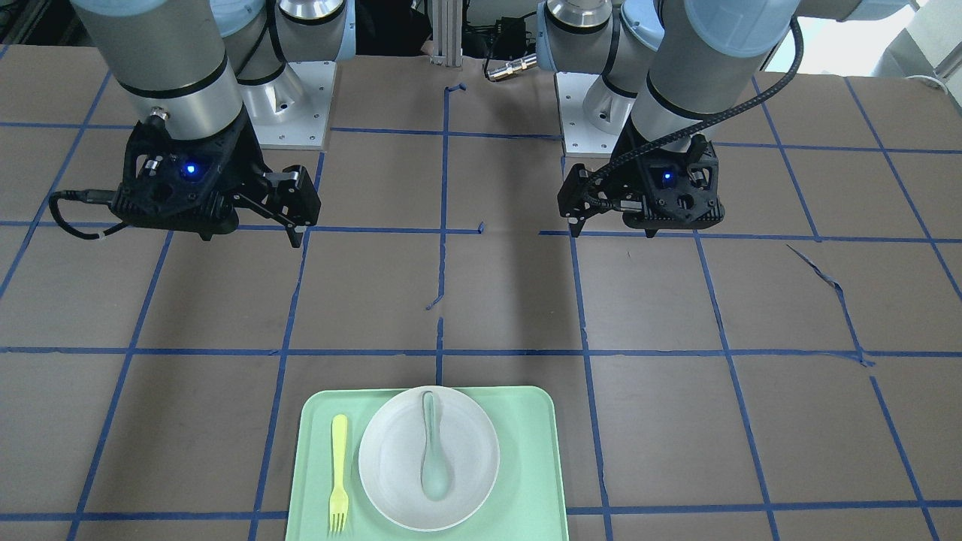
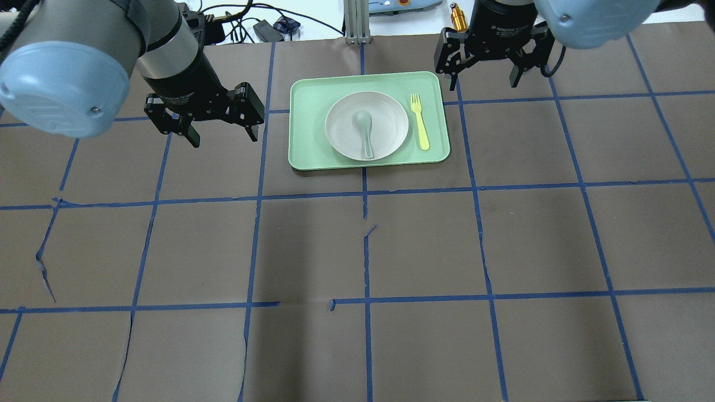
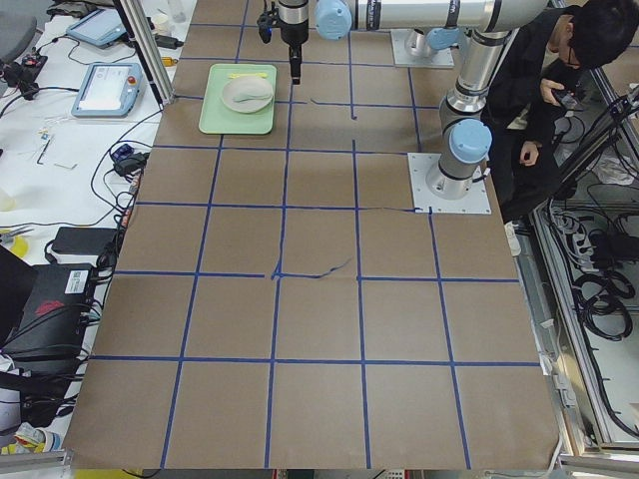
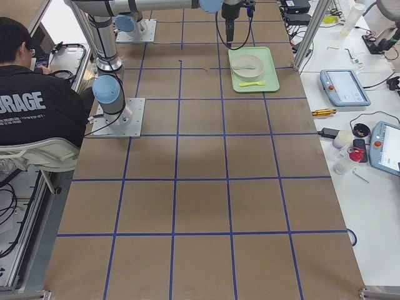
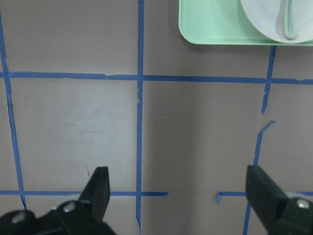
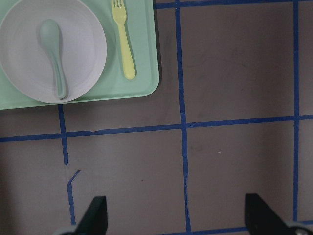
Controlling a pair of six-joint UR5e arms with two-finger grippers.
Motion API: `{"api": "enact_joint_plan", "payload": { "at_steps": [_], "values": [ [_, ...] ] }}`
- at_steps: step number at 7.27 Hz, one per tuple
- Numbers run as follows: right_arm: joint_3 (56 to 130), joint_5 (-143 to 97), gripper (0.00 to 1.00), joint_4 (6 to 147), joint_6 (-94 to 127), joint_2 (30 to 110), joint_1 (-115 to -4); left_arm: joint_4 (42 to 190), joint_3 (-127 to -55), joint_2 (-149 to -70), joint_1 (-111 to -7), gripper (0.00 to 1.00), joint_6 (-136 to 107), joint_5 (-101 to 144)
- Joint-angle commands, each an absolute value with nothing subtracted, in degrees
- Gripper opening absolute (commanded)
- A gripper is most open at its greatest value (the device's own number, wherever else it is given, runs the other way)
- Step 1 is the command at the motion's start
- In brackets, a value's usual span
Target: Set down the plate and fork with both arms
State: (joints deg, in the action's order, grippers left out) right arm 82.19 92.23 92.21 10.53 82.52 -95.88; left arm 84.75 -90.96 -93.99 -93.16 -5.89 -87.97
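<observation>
The white plate point(image 2: 388, 120) lies on a mint-green tray point(image 2: 307, 134) at the far middle of the table. A grey-green spoon point(image 2: 366, 131) lies in the plate. The pale-yellow fork point(image 2: 420, 123) lies on the tray beside the plate, on the right-arm side. My left gripper point(image 2: 223, 134) hovers open and empty left of the tray. My right gripper point(image 2: 482, 82) hovers open and empty off the tray's far right corner. The right wrist view shows the plate point(image 6: 83, 44) and the fork point(image 6: 124, 44). The left wrist view shows the tray's corner point(image 5: 210, 24).
Brown paper with a blue tape grid covers the table point(image 2: 357, 251); it is torn in places. A person point(image 4: 37, 94) sits by the robot bases. Tablets point(image 4: 340, 87) and cables lie on the bench beyond the tray's end.
</observation>
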Motion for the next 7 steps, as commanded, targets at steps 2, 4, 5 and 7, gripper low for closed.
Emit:
{"api": "enact_joint_plan", "payload": {
  "at_steps": [2,4,5,7],
  "values": [
    [85.3,92.0,1.00,94.3,13.5,84.4,-95.9,84.7,-90.9,-93.8,-93.2,1.00,-5.8,-88.0],
    [85.5,92.1,1.00,94.1,13.5,84.4,-96.1,84.7,-90.9,-93.8,-93.2,1.00,-5.8,-88.0],
    [85.4,92.1,1.00,94.0,13.5,84.4,-96.1,84.7,-90.9,-93.8,-93.2,1.00,-5.8,-88.0],
    [85.3,92.1,1.00,94.4,13.7,83.8,-96.2,84.7,-90.9,-93.8,-93.2,1.00,-5.9,-88.0]
  ]
}}
